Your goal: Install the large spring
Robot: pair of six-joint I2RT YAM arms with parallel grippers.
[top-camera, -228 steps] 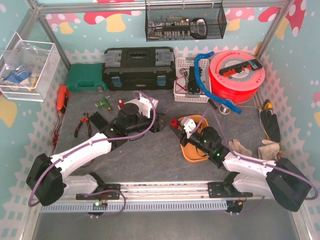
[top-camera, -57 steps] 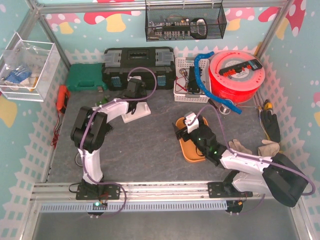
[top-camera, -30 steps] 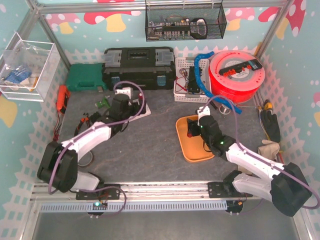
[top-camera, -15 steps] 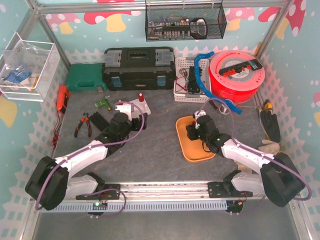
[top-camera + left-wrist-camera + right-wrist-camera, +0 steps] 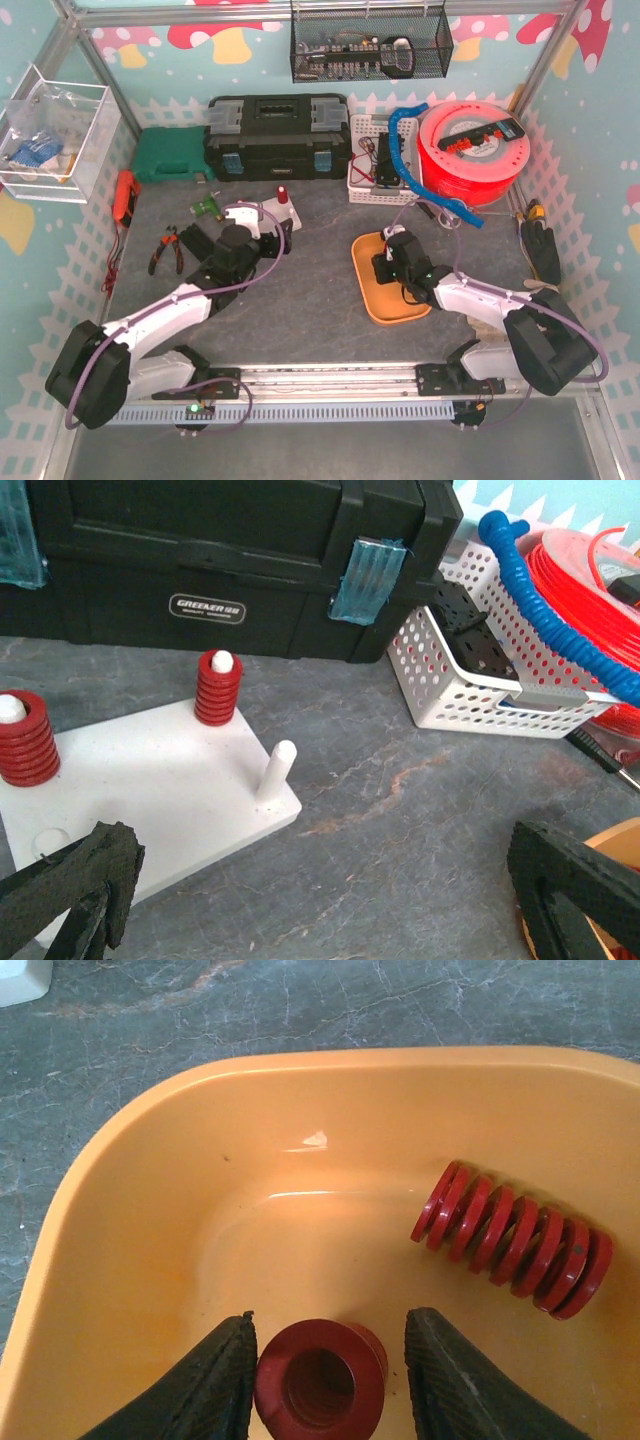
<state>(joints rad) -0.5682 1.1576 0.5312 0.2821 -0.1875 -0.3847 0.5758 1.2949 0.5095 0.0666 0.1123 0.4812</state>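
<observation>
The wide red coil spring (image 5: 320, 1380) was seen end-on on the floor of the orange plastic tray (image 5: 150, 1210). It was bracketed by the right gripper (image 5: 322, 1365), whose black fingers (image 5: 228, 1380) were set close on both sides; whether it was actually clamped could not be told. A slimmer, longer red spring (image 5: 515, 1240) lay on its side nearby. The left gripper (image 5: 320, 890) was spread wide and empty near the white peg board (image 5: 170, 780), where one bare white peg (image 5: 276, 770) stood.
</observation>
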